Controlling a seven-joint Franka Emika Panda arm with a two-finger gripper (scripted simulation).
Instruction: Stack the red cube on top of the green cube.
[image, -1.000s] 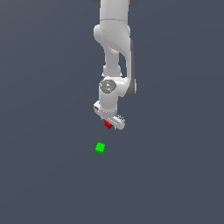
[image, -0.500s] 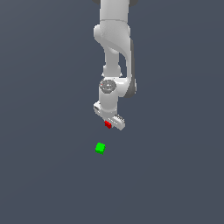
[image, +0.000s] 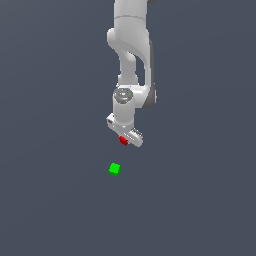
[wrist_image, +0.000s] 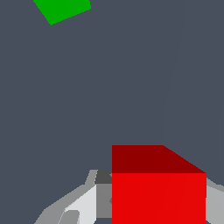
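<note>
The red cube (image: 123, 141) is held between the fingers of my white gripper (image: 124, 140), which is shut on it and carries it above the grey floor. The green cube (image: 114, 169) lies on the floor, below the gripper and slightly toward the exterior view's left, apart from it. In the wrist view the red cube (wrist_image: 157, 186) fills the lower part between my fingers (wrist_image: 83, 203), and the green cube (wrist_image: 61, 9) shows only partly at the picture's edge.
The grey floor (image: 200, 200) spreads around both cubes. The white arm (image: 131, 60) rises from the gripper to the top of the exterior view.
The gripper with the red cube has risen slightly. The green cube has not moved.
</note>
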